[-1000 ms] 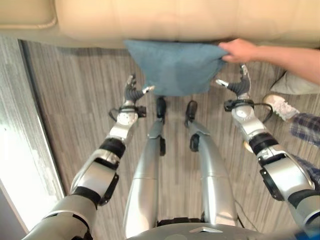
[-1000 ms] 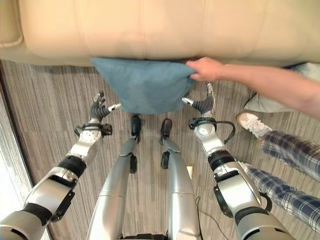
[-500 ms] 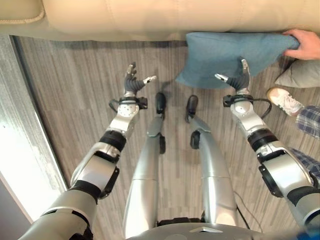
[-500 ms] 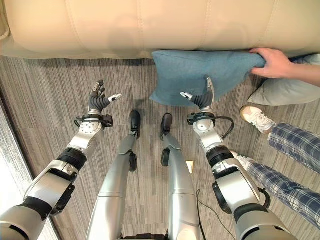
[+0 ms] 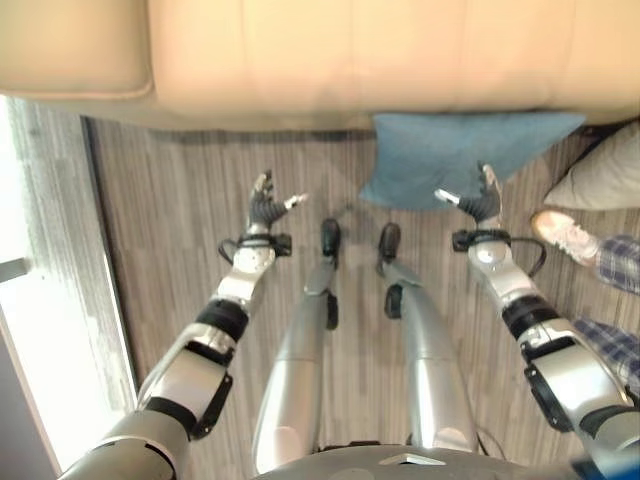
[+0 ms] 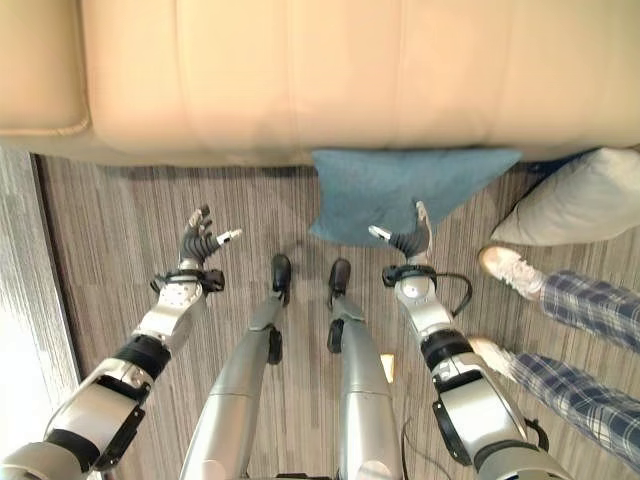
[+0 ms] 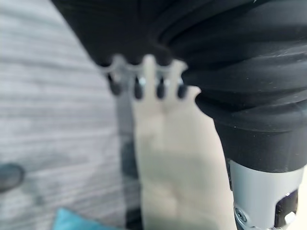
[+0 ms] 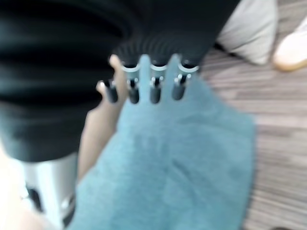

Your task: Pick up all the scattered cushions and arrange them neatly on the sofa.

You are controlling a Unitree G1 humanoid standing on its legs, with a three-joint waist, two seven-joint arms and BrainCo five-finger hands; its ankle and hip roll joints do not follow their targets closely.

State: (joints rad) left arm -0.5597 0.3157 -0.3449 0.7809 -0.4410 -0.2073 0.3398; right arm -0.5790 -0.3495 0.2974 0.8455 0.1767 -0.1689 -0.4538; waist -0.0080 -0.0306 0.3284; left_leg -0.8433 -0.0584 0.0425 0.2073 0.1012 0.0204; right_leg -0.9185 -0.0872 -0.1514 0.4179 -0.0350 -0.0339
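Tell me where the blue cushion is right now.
In the head views the blue cushion lies on the floor against the front of the beige sofa, on the robot's right, just beyond the open right hand and beside a grey cushion.

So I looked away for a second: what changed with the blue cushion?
The person's hand that held the blue cushion has let go and withdrawn. The cushion, dragged to the robot's right, now leans against the sofa beside a grey cushion. The left hand and right hand remain open, holding nothing.
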